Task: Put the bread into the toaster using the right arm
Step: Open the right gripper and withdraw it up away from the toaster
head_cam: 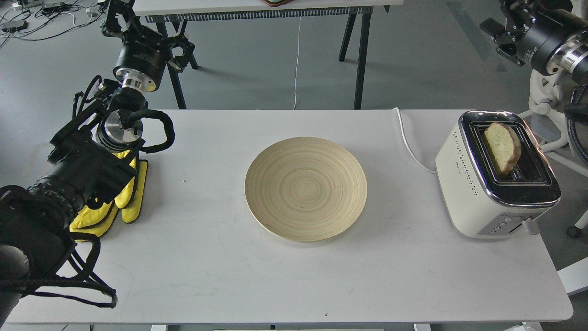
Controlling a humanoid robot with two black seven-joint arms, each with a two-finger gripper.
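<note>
The right arm (546, 39) is raised at the top right corner, well clear of the counter (285, 276), and its gripper (494, 34) is open; the left gripper (181, 53) is likewise open. One slice of bread (502, 148) stands on edge in the left slot of the one toaster (477, 193), leaning slightly, rounded top sticking up, its long axis along the slot. One empty plate (306, 188) sits mid-counter.
</note>
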